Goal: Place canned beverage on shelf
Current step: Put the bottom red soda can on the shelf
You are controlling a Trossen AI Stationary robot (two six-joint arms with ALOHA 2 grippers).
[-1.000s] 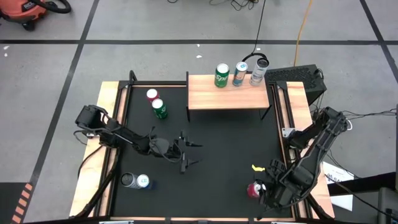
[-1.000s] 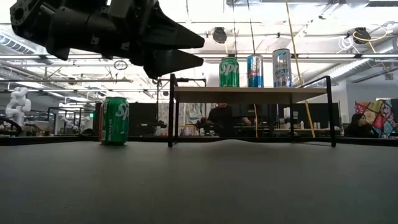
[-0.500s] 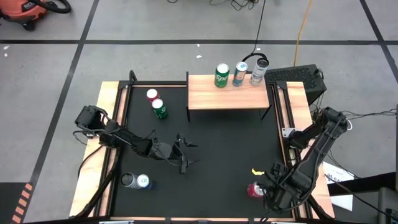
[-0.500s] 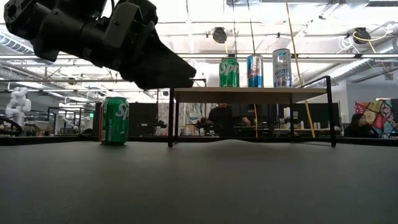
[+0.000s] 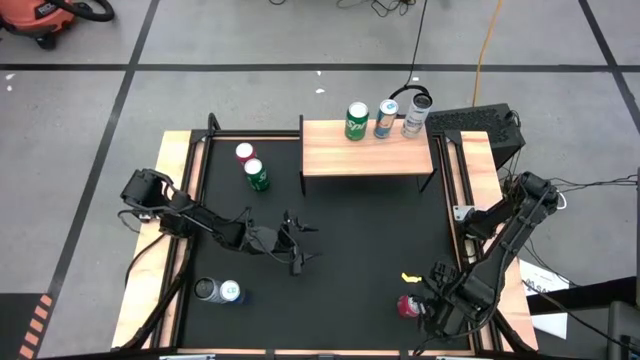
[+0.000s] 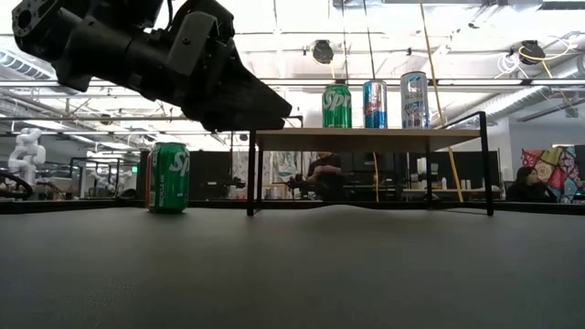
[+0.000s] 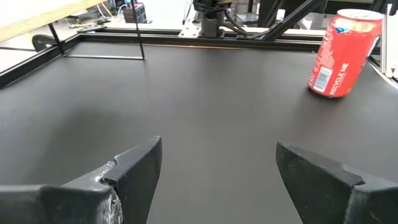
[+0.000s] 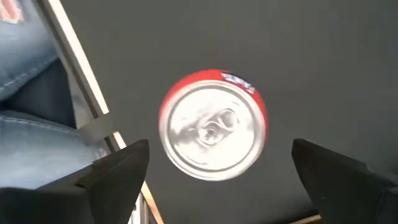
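The shelf (image 5: pixel 368 150) stands at the mat's far side with a green can (image 5: pixel 357 121), a blue can (image 5: pixel 386 118) and a silver can (image 5: pixel 415 115) upright along its far edge. A red can (image 5: pixel 407 305) stands upright on the mat at the near right. My right gripper (image 8: pixel 219 152) hovers over it, open, with its fingers spread to either side of the can's top (image 8: pixel 213 124) and clear of it. My left gripper (image 7: pixel 217 149) is open and empty above the mat's middle (image 5: pixel 300 247), and its view shows the red can (image 7: pixel 342 53) farther off.
A red-topped can (image 5: pixel 244 153) and a green can (image 5: pixel 257 175) stand at the far left of the mat, left of the shelf. Two more cans (image 5: pixel 218 291) stand at the near left. Wooden rails (image 5: pixel 170 200) frame the mat. The shelf's near half is bare.
My left gripper has turned and tipped a little above the mat's middle, staying open. My right gripper has kept over the red can, shifting only slightly toward the table's near edge. No can has moved.
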